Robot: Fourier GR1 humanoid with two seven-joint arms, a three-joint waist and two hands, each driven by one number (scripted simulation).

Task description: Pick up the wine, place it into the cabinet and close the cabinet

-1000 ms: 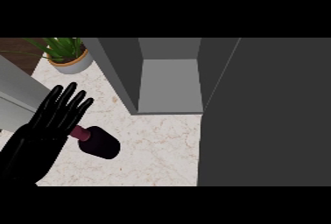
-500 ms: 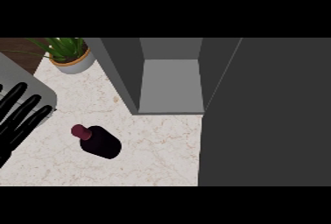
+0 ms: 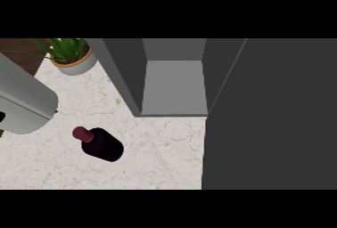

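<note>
The wine bottle (image 3: 103,144), dark with a maroon cap, stands on the marbled counter (image 3: 158,160), seen from above. Behind it and to the right the grey cabinet (image 3: 174,87) is open, its inside bare. Its dark door (image 3: 270,116) swings out toward me and fills the right side of the view. A grey rounded appliance stands at the left edge, up and to the left of the bottle and apart from it. Only a black sliver of the left hand (image 3: 1,117) shows at the edge. My right hand is out of sight.
A potted green plant (image 3: 71,57) stands at the back left corner of the counter. A dark wooden strip (image 3: 16,46) runs along the far left. The open door walls off the counter's right side.
The left hand has drawn away to the left, from beside the bottle to almost out of view, and the grey appliance behind it is now uncovered. The bottle has not moved.
</note>
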